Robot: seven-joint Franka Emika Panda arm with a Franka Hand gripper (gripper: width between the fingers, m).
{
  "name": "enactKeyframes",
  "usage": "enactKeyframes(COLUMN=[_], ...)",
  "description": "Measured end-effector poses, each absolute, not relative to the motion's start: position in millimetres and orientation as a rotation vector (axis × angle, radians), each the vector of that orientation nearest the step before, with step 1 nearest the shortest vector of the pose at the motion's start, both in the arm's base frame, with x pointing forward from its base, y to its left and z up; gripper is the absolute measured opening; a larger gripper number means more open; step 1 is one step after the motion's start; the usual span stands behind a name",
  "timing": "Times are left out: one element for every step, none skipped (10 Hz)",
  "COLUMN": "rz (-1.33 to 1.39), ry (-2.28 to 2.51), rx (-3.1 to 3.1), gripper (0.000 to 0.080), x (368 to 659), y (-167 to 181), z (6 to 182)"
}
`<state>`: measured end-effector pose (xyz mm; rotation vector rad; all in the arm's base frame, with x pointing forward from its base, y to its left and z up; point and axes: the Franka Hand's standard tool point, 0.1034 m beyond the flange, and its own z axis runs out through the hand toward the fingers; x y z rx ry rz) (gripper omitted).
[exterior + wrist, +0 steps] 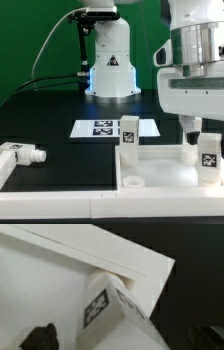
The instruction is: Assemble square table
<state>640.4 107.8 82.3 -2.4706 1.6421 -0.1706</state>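
The white square panel [150, 172] lies at the front of the table and fills most of the wrist view [50, 269]. One tagged leg [129, 131] stands upright at the panel's far corner. A second tagged leg [207, 151] stands at the panel's corner on the exterior view's right. My gripper [205, 128] hangs over it. In the wrist view this leg [120, 308] sits between my dark fingers [40, 338], with a gap showing on each side. My gripper [125, 341] looks open around it. A third leg [24, 155] lies on its side at the exterior view's left.
The marker board [108, 127] lies flat behind the panel. The robot's white base [110, 62] stands at the back. A white border bar [12, 172] runs along the exterior view's front left.
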Motion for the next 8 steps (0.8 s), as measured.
enactKeyframes(rz=[-0.181,-0.191,-0.195,-0.236,-0.233,-0.236,-0.234,-0.234], ry=[1.548,1.458,1.414,1.052,0.873,0.904,0.933,0.933], rx=[-2.536,-2.594,-2.621,-2.821,-2.892,-2.882,-2.872,-2.872], gripper=[0.0649,0.0649,0.0649,0.0649,0.0649,0.0649,0.0623,0.0623], x=[640.4,640.5,640.6,647.1,650.8,650.4,650.4,650.3], y=[107.5,106.7,106.7,106.4,110.4,109.3,109.2,109.1], z=[82.1,82.0,82.0,85.2,86.3,85.5,85.3,85.2])
